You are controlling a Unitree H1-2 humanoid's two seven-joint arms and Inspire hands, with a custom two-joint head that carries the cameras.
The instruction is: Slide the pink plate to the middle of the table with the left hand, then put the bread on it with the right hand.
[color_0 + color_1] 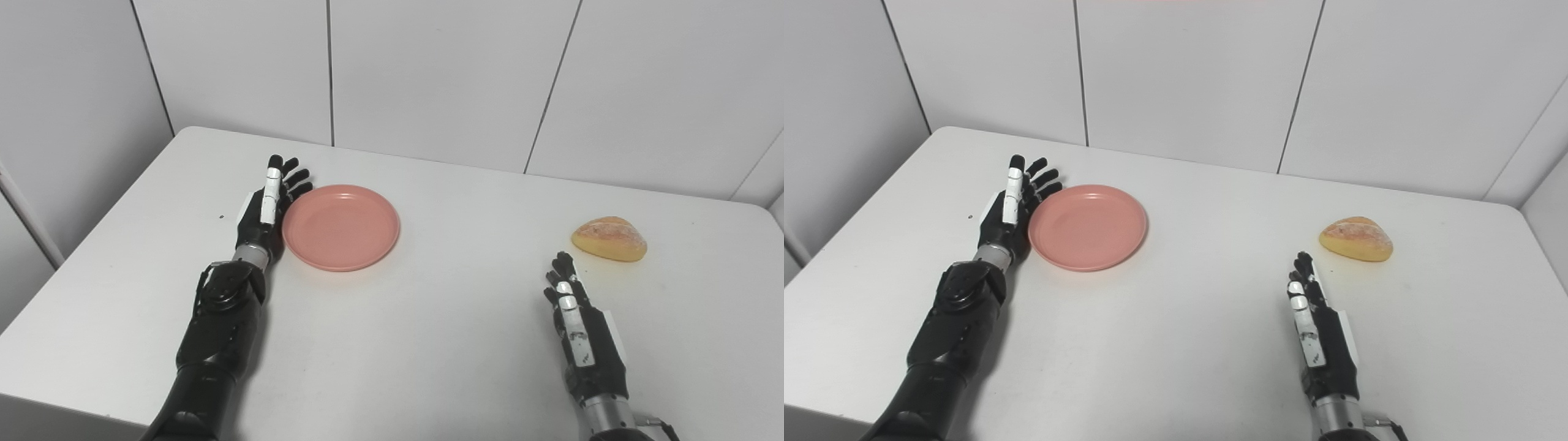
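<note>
Toward the table's left edge sat the pink plate [340, 226], the left hand [264, 211] edge-on against its left rim, fingers spread, grasping nothing. A push aimed too high could slip over the low rim. Near the right edge lay the bread roll [609, 238]; the right hand [579, 331] waited short of it, fingers released. Nothing blocked the middle of the white table [429, 343].

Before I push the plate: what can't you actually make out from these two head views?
- Contact between left hand and pink plate: the hand's back hides the rim in both views.
- Underside of the bread: faces the table.
- Right hand palm side: turned away.
- Both forearms: cut by the bottom edge.
</note>
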